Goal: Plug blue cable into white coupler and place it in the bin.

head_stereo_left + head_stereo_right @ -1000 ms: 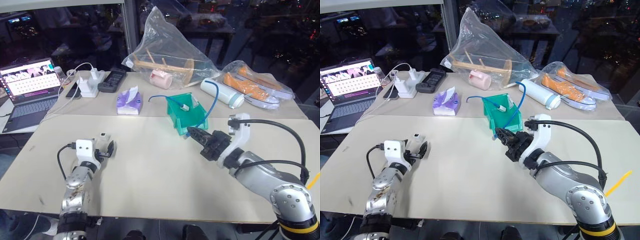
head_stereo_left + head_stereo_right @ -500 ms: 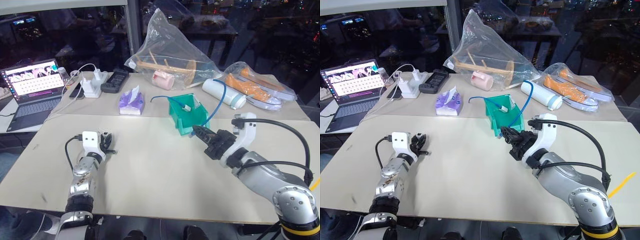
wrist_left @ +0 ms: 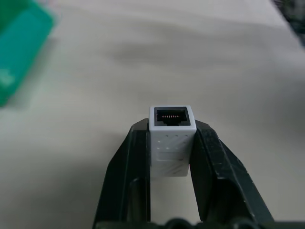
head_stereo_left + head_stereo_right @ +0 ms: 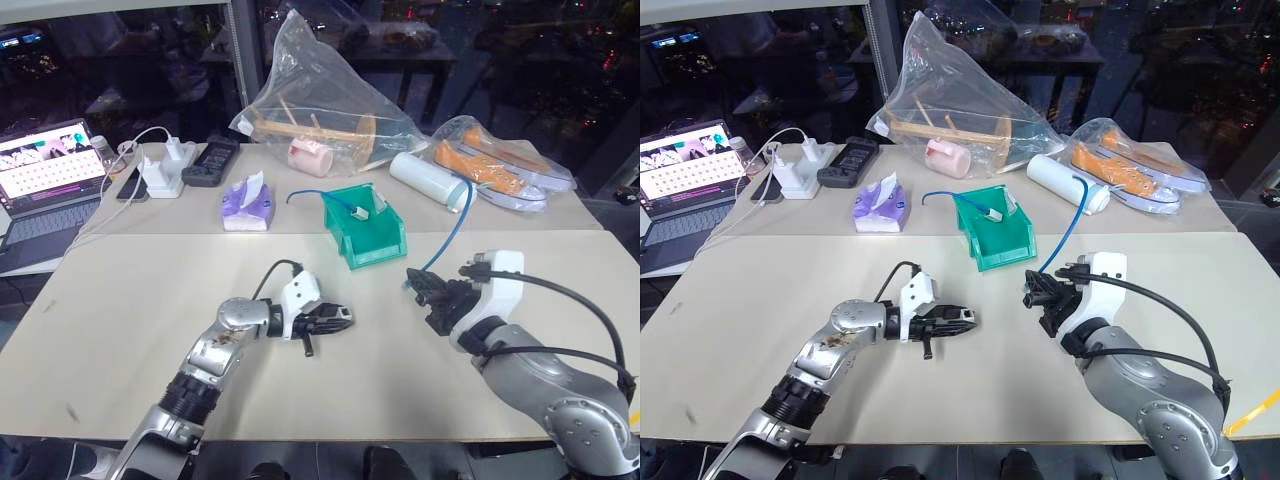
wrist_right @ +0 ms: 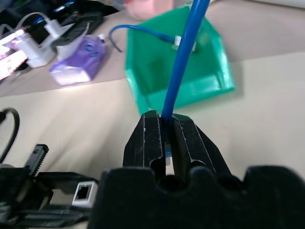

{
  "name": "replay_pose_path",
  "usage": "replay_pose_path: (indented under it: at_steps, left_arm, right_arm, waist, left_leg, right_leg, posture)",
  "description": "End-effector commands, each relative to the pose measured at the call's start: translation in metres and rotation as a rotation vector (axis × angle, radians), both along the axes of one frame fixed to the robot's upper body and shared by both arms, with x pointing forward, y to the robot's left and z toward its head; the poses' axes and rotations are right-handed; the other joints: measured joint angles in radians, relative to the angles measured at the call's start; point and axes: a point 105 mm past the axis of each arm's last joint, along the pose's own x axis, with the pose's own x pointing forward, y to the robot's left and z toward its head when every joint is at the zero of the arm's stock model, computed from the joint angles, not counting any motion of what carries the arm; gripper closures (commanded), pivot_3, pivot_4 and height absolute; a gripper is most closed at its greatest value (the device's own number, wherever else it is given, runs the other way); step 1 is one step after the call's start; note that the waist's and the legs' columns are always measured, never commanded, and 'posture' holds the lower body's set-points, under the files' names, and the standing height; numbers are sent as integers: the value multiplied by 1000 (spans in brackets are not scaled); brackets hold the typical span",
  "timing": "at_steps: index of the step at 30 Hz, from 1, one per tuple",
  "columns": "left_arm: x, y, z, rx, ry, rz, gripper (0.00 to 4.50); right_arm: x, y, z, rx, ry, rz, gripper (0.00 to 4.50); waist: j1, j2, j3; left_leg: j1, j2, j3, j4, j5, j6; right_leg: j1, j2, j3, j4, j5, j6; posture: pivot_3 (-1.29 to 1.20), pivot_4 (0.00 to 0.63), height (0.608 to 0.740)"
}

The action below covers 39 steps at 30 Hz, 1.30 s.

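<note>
Beige worktop (image 4: 150, 300) carries the bin (image 4: 366, 227) at mid-rear; right tool (image 4: 418, 290) grips the blue cable (image 4: 448, 225), left tool (image 4: 335, 320) clamps the white coupler (image 3: 171, 125) socket-out nearby, so slight misalignment could jam the plug.

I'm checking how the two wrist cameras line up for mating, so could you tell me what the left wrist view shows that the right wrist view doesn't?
Left wrist view alone: the white coupler's socket face-on, its contact pins visible, clamped in the left gripper. Right wrist view alone: the blue cable pinched in the right gripper, the purple tissue pack and the chargers. Both: the coupler, the green bin and the table.
</note>
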Motion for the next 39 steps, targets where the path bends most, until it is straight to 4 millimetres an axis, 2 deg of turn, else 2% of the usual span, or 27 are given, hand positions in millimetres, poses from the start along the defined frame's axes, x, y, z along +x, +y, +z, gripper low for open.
replay_pose_path:
  at_steps: [1, 9, 15, 29, 39]
  left_arm:
    - [-1, -19, -5, 86, 19, -40, 3859]
    - [-13, -39, -23, 169, 145, -25, 3859]
    - [-15, -36, -24, 162, 213, 6, 3859]
    - [-15, -35, -23, 148, 222, 42, 3859]
    - [-14, -36, -21, 107, 248, 87, 3859]
  right_arm:
    - [-6, 12, -6, 58, 25, 15, 4500]
    - [-16, 29, -24, 171, 155, 66, 4500]
    - [-19, 29, -30, 197, 207, 63, 4500]
    - [-16, 27, -44, 123, 250, 72, 4500]
    - [-24, 26, -53, 93, 307, 90, 4500]
  waist:
    - [2, 0, 0]
    - [10, 0, 0]
    - [20, 0, 0]
    - [25, 0, 0]
    - [26, -1, 0]
  left_leg:
    - [0, 0, 0, 0, 0, 0]
    - [1, 0, 0, 1, 0, 0]
    - [1, 0, 0, 1, 0, 0]
    - [3, 0, 0, 1, 0, 0]
    - [4, 0, 0, 1, 0, 0]
  right_leg:
    - [0, 0, 0, 0, 0, 0]
    - [1, 0, 0, 0, 0, 0]
    - [2, 0, 0, 0, 0, 0]
    - [2, 0, 0, 0, 0, 0]
    - [4, 0, 0, 0, 0, 0]
  posture:
    - [0, 150, 740]
    - [0, 150, 740]
    - [0, 150, 740]
    - [0, 150, 740]
    - [0, 150, 740]
